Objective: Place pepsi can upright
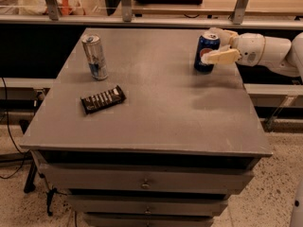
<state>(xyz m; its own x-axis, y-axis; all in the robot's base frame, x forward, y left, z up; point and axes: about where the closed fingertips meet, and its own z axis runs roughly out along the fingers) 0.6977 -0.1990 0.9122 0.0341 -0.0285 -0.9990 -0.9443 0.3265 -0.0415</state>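
Grey table top [156,112] is our landmark. Near its far left corner stands a slim silver can [94,56], with a dark snack bar [102,99] in front of it. By its far right edge we see the pepsi can [207,42] upright, released by the gripper [212,46]. We judge that only withdrawal remains.

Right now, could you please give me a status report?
Pincer at table's back corner, open around short dark-blue metal pepsi can. Can upright on grey tabletop. Slim silver-blue can, dark snack bar well away across table.
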